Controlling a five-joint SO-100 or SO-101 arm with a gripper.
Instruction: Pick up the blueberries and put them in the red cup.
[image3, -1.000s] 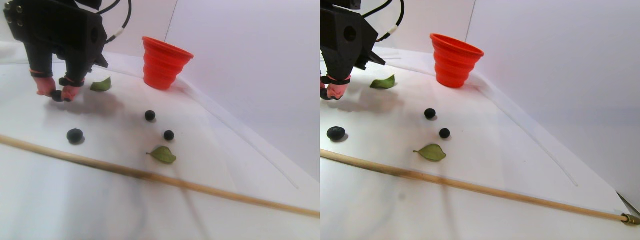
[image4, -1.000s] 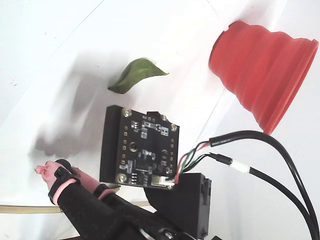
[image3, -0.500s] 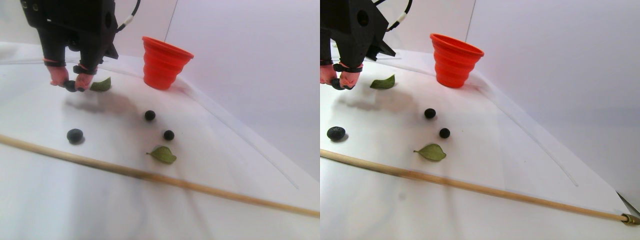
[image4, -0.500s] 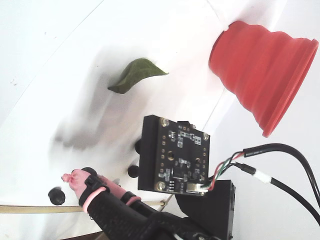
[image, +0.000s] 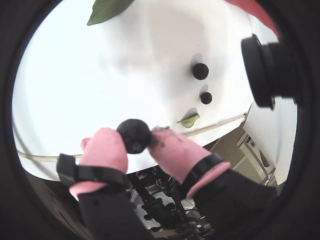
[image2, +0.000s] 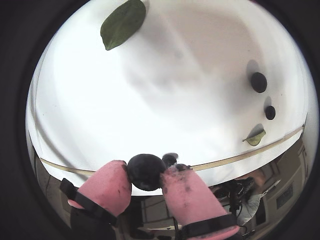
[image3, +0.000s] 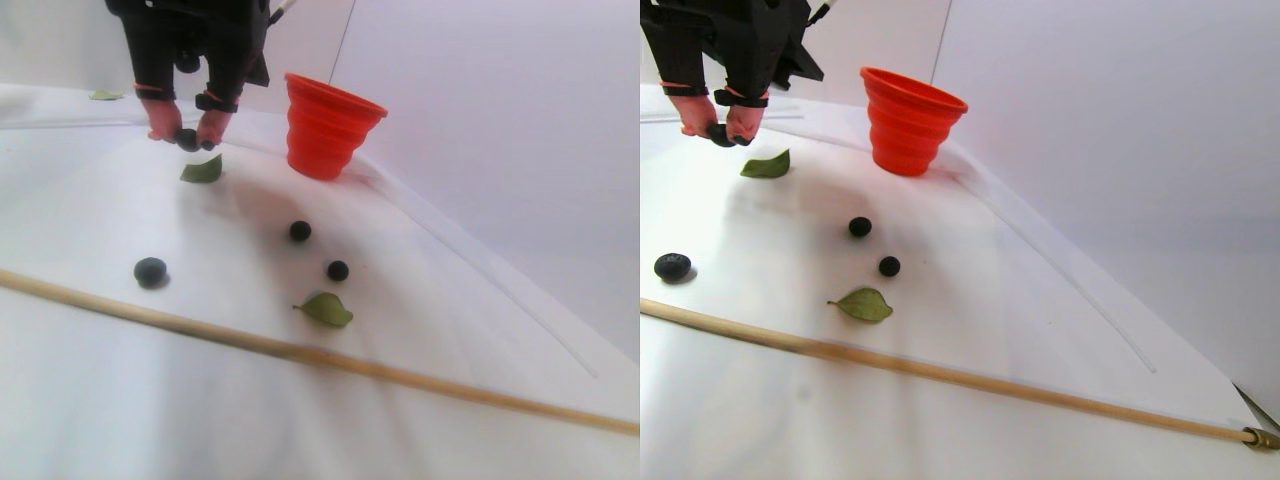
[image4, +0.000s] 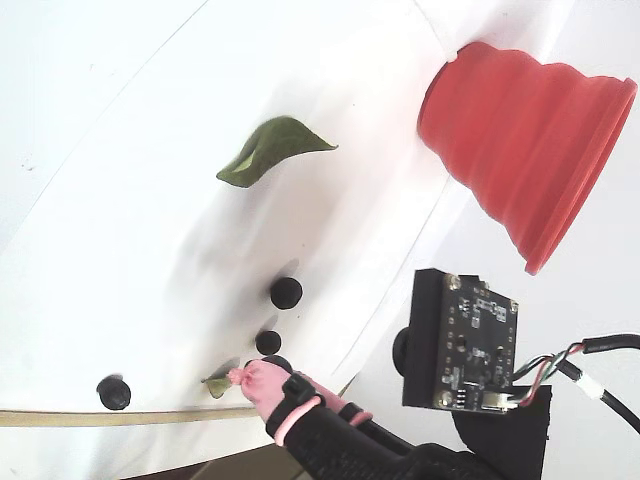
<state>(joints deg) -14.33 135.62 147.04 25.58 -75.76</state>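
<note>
Beneath everything, a white table (image3: 450, 420), bare apart from a few small things.

At its far side in the stereo pair view, the red cup (image3: 325, 125): upright, mouth open, ribbed, likely soft and springy. Probably tips if nudged at the rim, so best approached from above, not from the side.

Just to the left of the cup in that view, the gripper (image3: 186, 137), raised clear of the table. Pinches one held blueberry (image: 134, 135) between pink pads (image: 102, 150), clenched on its sides at about the widest part, as both wrist views show.

Along the near side, a long wooden stick (image3: 300, 352), well apart from the cup.

Two green leaves, one below the gripper (image3: 203, 170) and one near the stick (image3: 327, 310). Not part of the job.

Smallest, three loose blueberries: one alone at left (image3: 150, 270), two near each other at centre (image3: 300, 231) and (image3: 338, 270).

Judging by looks: very light, round, smooth-skinned, soft inside. Likely to roll away at a touch and to squash or burst under a hard squeeze. Calls for a gentle closure across the middle, pads on opposite sides. Too little grip risks a slip on the way to the cup.
</note>
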